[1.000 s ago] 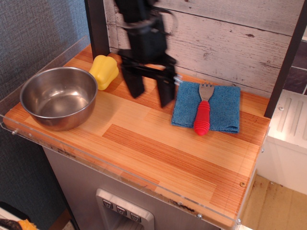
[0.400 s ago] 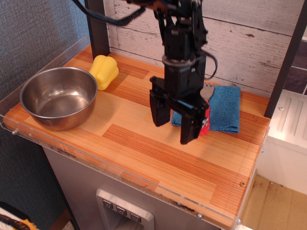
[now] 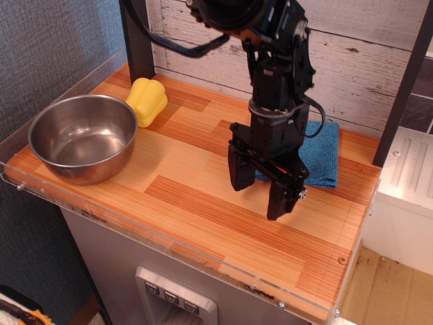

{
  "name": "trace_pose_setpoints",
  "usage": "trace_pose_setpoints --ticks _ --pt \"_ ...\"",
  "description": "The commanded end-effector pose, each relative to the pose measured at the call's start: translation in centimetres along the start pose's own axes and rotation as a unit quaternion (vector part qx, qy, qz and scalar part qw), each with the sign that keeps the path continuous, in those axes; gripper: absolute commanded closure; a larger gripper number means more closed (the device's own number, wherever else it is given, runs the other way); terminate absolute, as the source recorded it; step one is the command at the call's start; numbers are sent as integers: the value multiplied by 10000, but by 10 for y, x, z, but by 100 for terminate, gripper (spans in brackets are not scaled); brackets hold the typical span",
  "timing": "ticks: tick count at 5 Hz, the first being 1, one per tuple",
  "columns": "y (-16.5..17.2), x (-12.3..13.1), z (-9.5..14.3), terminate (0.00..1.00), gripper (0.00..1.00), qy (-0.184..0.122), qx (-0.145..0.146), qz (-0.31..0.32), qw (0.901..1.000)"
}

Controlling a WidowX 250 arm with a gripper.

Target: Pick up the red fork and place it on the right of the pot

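A: Where's the fork?
B: Hidden behind the gripper [image 3: 260, 196], over the cloth [image 3: 323, 157]; only a red sliver shows.
A: The claw?
B: Fingers spread, grasping nothing. Pot [image 3: 82, 137] far left.

Left end: pot [image 3: 84, 137] fills it, pepper [image 3: 148, 100] just behind, near the post [image 3: 137, 37].
Middle: bare table [image 3: 183, 196] between pot and gripper [image 3: 260, 188], open to the front edge.
Right: gripper with jaws apart stands just off the cloth's front left corner, arm [image 3: 277, 81] above it blocking the view there.
Front right: bare wood.
Back: plank wall [image 3: 352, 47] closes it.
Edges: clear rail [image 3: 51, 88] at left and front.
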State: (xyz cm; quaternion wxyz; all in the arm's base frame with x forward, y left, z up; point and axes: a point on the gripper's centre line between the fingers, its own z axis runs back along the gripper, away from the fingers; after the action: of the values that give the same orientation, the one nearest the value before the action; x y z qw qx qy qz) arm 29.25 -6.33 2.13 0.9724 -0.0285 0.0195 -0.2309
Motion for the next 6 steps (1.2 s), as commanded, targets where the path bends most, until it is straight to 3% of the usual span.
trace_pose_setpoints --ticks 1,2,5,6 --pt "-8 18 8 0 0 -634 115 -93 9979" --pt "-7 25 6 0 0 -965 19 184 9952" --pt "6 32 -9 0 0 -786 -132 955 9922" --pt "13 31 -8 0 100 -861 -178 1158 9894"
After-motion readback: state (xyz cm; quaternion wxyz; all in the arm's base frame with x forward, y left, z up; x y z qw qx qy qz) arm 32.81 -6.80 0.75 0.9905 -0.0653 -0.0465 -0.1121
